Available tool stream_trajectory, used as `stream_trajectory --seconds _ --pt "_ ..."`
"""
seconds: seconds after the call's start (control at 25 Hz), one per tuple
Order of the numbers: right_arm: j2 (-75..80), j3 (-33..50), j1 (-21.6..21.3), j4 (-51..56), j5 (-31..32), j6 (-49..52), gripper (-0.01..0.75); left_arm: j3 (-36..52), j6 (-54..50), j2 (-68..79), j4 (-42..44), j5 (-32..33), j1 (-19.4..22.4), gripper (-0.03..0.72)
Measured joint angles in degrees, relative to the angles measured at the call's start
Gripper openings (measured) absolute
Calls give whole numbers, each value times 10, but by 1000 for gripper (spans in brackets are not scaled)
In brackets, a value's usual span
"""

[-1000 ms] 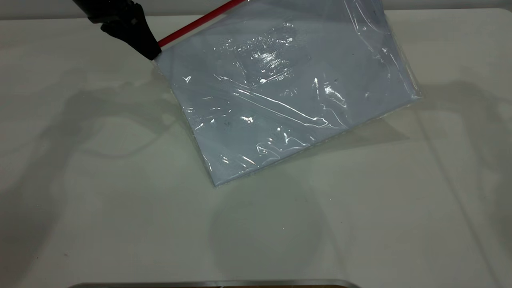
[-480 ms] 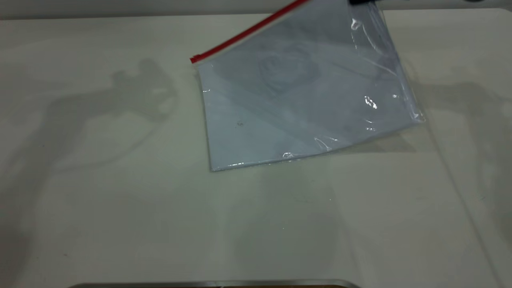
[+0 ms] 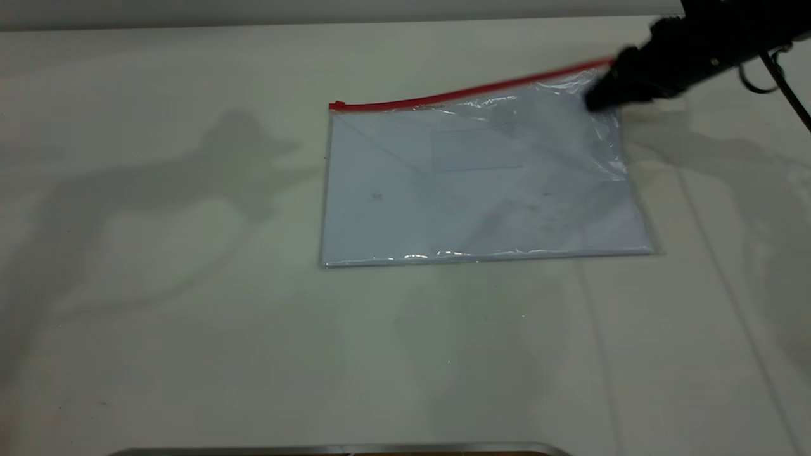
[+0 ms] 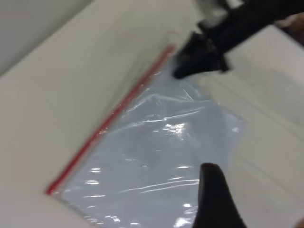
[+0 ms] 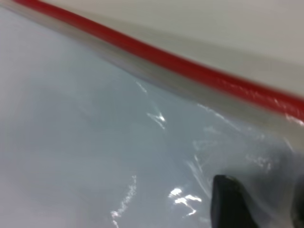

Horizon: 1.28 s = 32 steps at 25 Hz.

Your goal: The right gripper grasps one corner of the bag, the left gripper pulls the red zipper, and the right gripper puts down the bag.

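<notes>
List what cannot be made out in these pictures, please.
- Right gripper, exterior view: blurred, so whether its fingers grip the corner of the bag is unclear.
- Left gripper, left wrist view: only one dark finger shows, cut by the edge.
- Red zipper: slider position too small to confirm.

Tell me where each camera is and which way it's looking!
Exterior view: sits outside the rig, above the table, looking down at the bag lying almost flat; the right pincer shows at the corner of the bag.
Left wrist view: rides the left arm, above the bag; one dark finger of the left pincer shows, with the right pincer farther off.
Right wrist view: rides the right arm, close over the bag and red zipper; two fingers show, one cut by the right edge.
Shared: all three see the bag and its red zipper.
</notes>
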Motion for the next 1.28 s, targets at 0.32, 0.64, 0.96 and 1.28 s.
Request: stream_trajectory --seconds 0.32,0.64,0.96,1.28 --pt "-77 0 -4 -257 169 448 426 1 -17 -38 -2 82 0 511" --pt "-245 0 19 -266 413 557 361 1 -196 -154 151 82 0 511" --pt "-523 16 123 -497 435 704 347 11 -398 -287 363 82 0 511" --pt "-813 145 194 -680 445 873 347 157 -466 -420 461 82 0 511"
